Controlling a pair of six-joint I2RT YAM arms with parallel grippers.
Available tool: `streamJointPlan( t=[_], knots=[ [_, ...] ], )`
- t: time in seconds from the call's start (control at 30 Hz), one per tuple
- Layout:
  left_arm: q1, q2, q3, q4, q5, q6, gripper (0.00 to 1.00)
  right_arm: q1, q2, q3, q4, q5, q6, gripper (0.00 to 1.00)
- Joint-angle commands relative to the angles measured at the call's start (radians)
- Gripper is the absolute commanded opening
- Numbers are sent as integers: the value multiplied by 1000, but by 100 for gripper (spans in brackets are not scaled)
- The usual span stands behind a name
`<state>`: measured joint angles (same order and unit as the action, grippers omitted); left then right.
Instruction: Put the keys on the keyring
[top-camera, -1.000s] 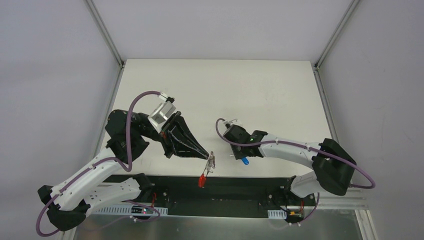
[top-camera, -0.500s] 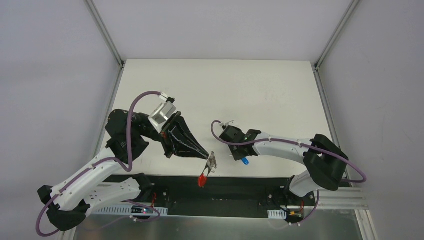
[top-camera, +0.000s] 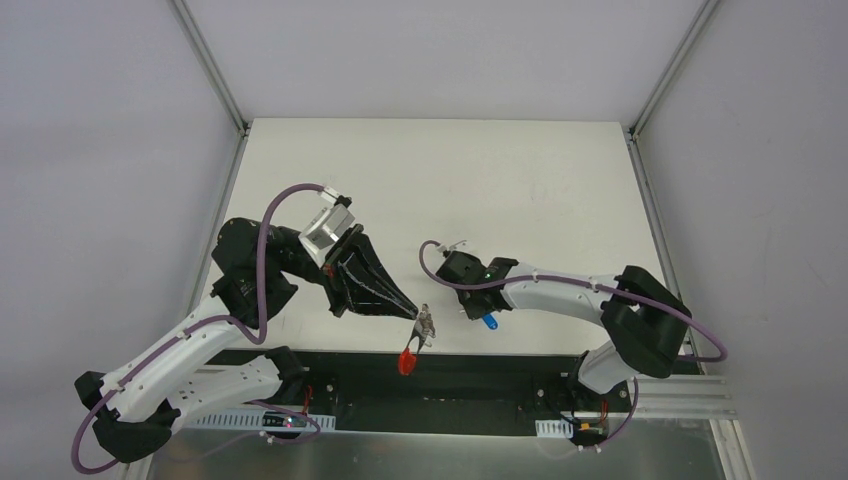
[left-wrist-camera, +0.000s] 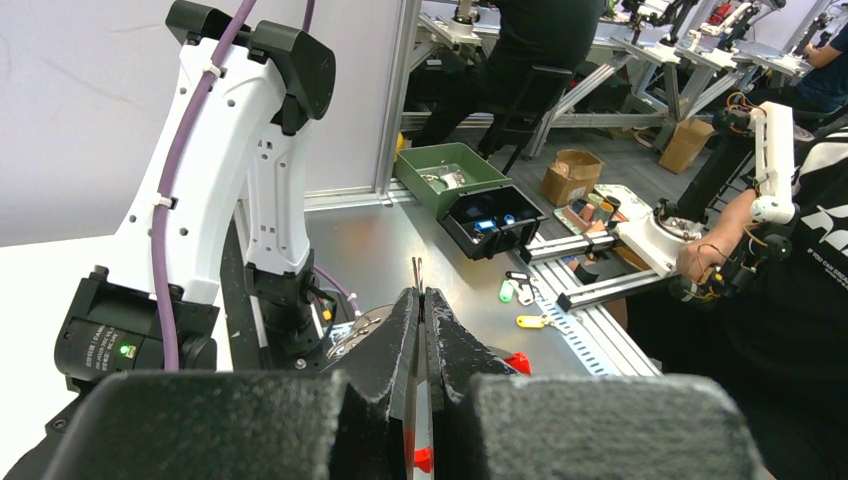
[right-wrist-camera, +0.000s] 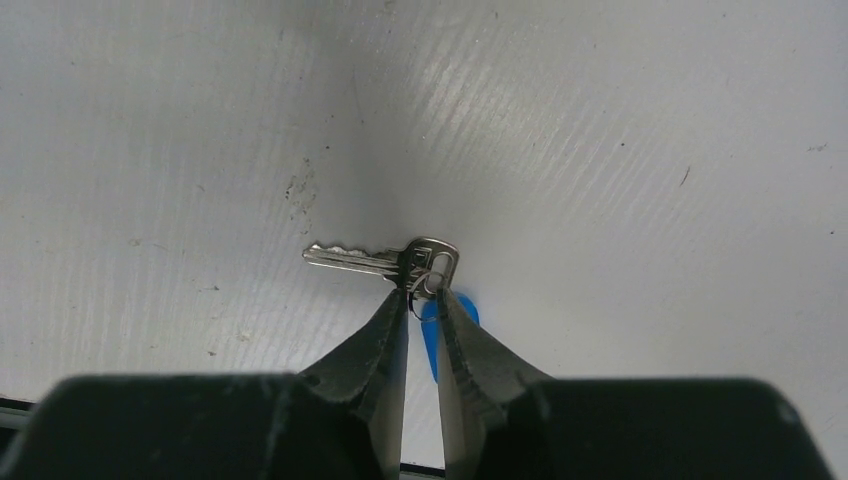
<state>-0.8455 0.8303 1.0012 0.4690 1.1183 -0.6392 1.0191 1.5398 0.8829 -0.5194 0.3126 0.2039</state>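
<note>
**Right gripper at the key's head**

Right gripper (right-wrist-camera: 423, 300), jaws narrow, straddles the small ring joining key (right-wrist-camera: 375, 260) to blue tag (right-wrist-camera: 430, 338); whether it grips cannot be told. Key and tag lie flat on the table (top-camera: 450, 190), near its front edge. Left gripper (top-camera: 413, 314), clamped on the keyring (top-camera: 426, 326), holds it above that same edge, red strip (top-camera: 406, 358) dangling. Likely faults: the fingertips may pinch only the thin ring, so the key swings or slips out on lifting; a flat key may skid along the table.

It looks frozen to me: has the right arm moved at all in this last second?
Yes. The right arm has swung left: its elbow sits farther from the table's right edge than before.
</note>
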Motion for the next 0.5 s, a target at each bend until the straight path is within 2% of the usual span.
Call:
streamJointPlan(
  t=[0.0, 0.13, 0.47],
  knots=[
    [-7, -16, 18, 39, 11, 22, 0, 5, 12, 43, -33, 30, -7, 18],
    [-8, -16, 20, 34, 12, 27, 0, 5, 13, 44, -33, 35, -8, 11],
    [-8, -15, 18, 33, 12, 30, 0, 6, 15, 50, -58, 67, 5, 0]
  ],
)
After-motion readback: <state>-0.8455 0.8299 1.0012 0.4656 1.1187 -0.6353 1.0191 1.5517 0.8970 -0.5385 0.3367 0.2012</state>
